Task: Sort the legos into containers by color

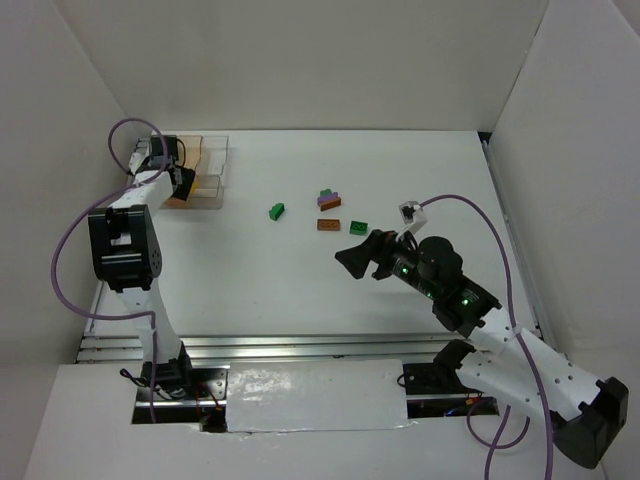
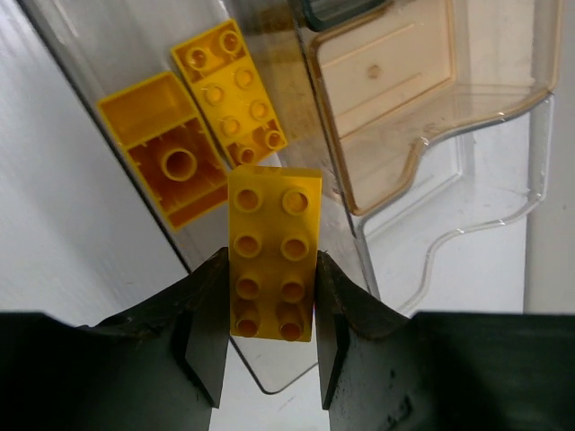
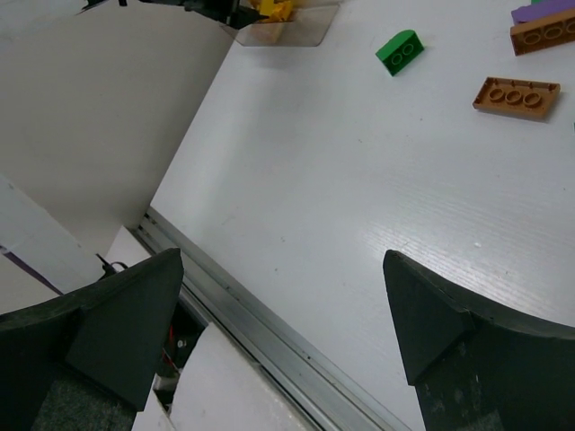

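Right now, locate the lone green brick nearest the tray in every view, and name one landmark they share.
Top external: the green brick lies left of centre, between the clear tray and the brick cluster.
Left wrist: not in view; the left hand holds a yellow brick by the tray.
Right wrist: upper right, to the right of the tray.
Shared landmark: the clear tray, seen in all three.
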You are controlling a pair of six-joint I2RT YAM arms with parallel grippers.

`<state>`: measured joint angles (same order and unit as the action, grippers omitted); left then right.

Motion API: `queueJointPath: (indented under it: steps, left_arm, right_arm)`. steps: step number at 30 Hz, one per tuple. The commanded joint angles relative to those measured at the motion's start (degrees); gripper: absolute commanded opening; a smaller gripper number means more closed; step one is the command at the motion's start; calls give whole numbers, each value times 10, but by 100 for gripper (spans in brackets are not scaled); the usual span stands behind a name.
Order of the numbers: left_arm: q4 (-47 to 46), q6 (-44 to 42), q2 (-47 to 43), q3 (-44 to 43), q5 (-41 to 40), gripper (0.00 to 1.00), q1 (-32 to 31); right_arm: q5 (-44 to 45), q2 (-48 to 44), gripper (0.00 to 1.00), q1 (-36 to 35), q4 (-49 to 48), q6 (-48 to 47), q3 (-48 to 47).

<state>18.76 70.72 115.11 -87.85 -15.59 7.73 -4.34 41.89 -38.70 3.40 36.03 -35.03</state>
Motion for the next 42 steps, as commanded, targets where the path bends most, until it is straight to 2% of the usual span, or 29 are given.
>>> queueJointPath:
  steps: [1,7,8,9,18,20,22,23,24,25,26,27,28,29,31,34,35,36,37,38,39,40,42]
  left_arm:
    - [-55,5,6,-6,28,12,-2]
    - [-74,4,-1,1,44,47,-2]
    - [-75,3,-4,3,45,61,-2]
    - [-76,4,-8,4,48,66,-2]
    - [-94,-3,-82,36,53,69,-3]
    - [-95,-15,-98,37,56,73,-3]
    - [-109,-60,-131,40,61,86,-13]
    - [-118,-91,-141,34,66,97,-17]
    - [-111,-117,-153,0,64,100,-39]
    - [-65,-171,-155,-25,49,99,-57]
    - [-27,-189,-157,-55,-3,99,-72]
    - [23,-221,-165,-96,-26,100,-113]
    - [31,-240,-175,-103,-41,100,-132]
    - [47,-256,-184,-109,-69,99,-147]
    - [90,-278,-232,-100,-94,100,-185]
    - [119,-254,-322,-26,-49,100,-182]
    - [108,-252,-381,39,-23,100,-175]
    - [83,-257,-412,84,52,100,-155]
    - [17,-274,-480,173,97,100,-142]
    - [-35,-292,-512,174,149,99,-134]
    - [-76,-308,-535,245,212,99,-128]
    - [-96,-316,-552,262,211,99,-131]
    - [-65,-357,-552,256,195,99,-152]
  right_arm:
    - [-8,5,100,4,-31,-12,3]
    - [-11,13,100,5,-32,-16,1]
    - [-11,14,100,5,-32,-17,1]
    - [-11,15,100,5,-32,-17,0]
    - [-16,34,100,6,-32,-16,-2]
    - [-17,37,100,7,-32,-15,-1]
    - [-13,49,100,10,-48,-11,0]
    - [-11,55,100,10,-46,-10,-2]
    - [-8,70,100,13,-43,-7,-5]
    - [-6,76,100,12,-39,1,-8]
    - [9,85,100,14,-33,7,-15]
    - [21,98,100,15,-21,13,-19]
    - [21,105,100,15,-12,25,-24]
    - [68,113,100,16,11,30,-37]
    - [98,142,100,18,38,40,-57]
    - [129,198,100,24,107,39,-125]
    - [135,210,100,24,117,40,-137]
    - [143,232,100,26,123,38,-146]
    - [147,247,100,28,129,32,-158]
    - [149,247,100,31,132,33,-162]
    - [147,256,100,38,134,34,-166]
    - [145,256,100,40,134,38,-166]
    - [144,243,100,49,131,48,-157]
